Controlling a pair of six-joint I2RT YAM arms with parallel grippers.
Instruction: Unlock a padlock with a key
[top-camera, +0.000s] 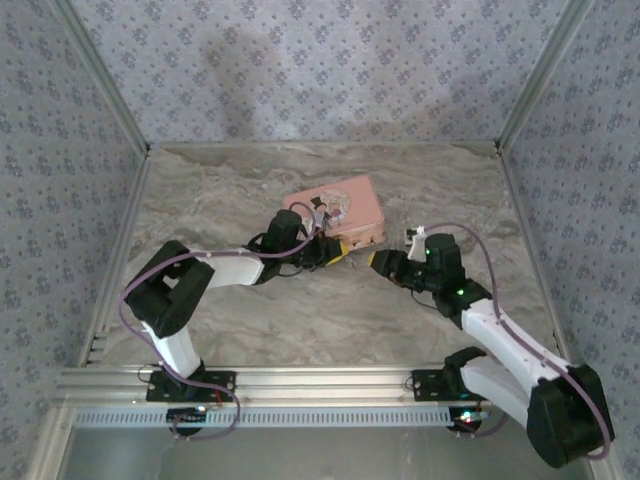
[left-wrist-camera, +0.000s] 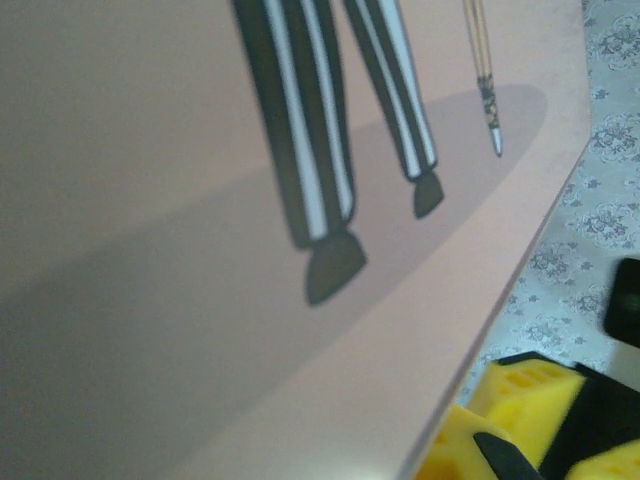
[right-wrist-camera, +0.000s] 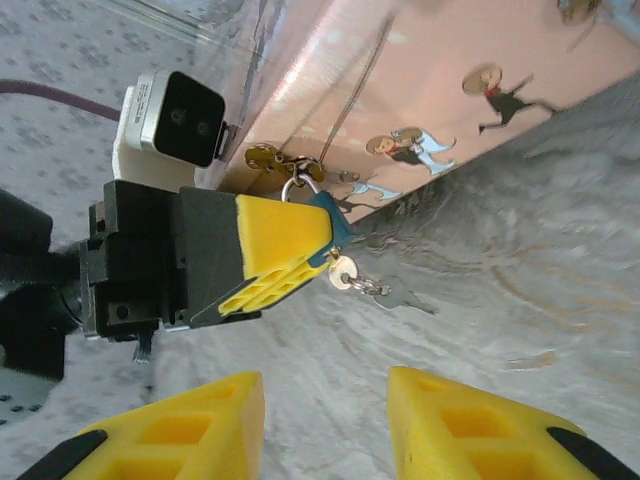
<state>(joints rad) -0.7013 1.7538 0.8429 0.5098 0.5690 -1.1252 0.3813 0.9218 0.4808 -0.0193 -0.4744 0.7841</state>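
While the left gripper clenches the padlock, the right gripper stands released: next, turn the inserted key.

Two grippers: one left gripper, one right gripper. One pink picture tin. One blue-teal padlock. Two keys (joined by a small ring): one brass-headed key, one grey key.

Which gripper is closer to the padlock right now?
Left. The left gripper is clamped on the padlock at the edge of the pink tin; the right gripper is open, facing it across a gap.
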